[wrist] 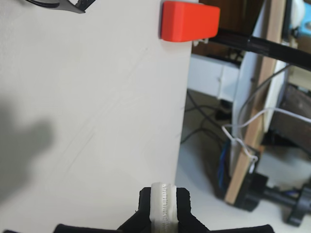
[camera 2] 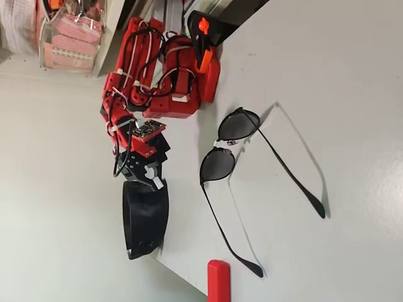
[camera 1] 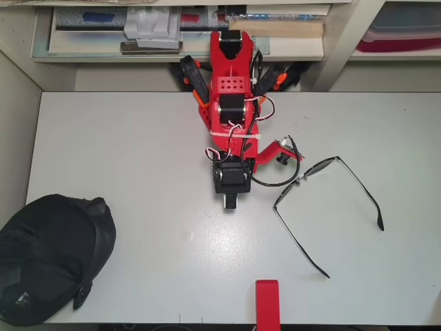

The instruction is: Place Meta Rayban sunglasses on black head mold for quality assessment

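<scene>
The Meta Rayban sunglasses [camera 1: 301,180] lie on the white table [camera 1: 138,152] right of centre, temple arms spread open toward the front edge. In the fixed view, which lies on its side, their dark lenses [camera 2: 238,126] face the arm. The black head mold [camera 1: 48,269] sits at the front left corner, and also shows in the fixed view [camera 2: 145,217]. My gripper [camera 1: 231,201] hangs over the table's middle, left of the glasses, shut and empty. In the wrist view its white tip [wrist: 163,213] is closed between black jaws; only a corner of the glasses [wrist: 63,5] shows.
A red block [camera 1: 267,303] is fixed at the table's front edge, also in the wrist view [wrist: 189,22]. The red arm base [camera 1: 231,69] and clamps stand at the back edge. Shelves with boxes lie behind the table.
</scene>
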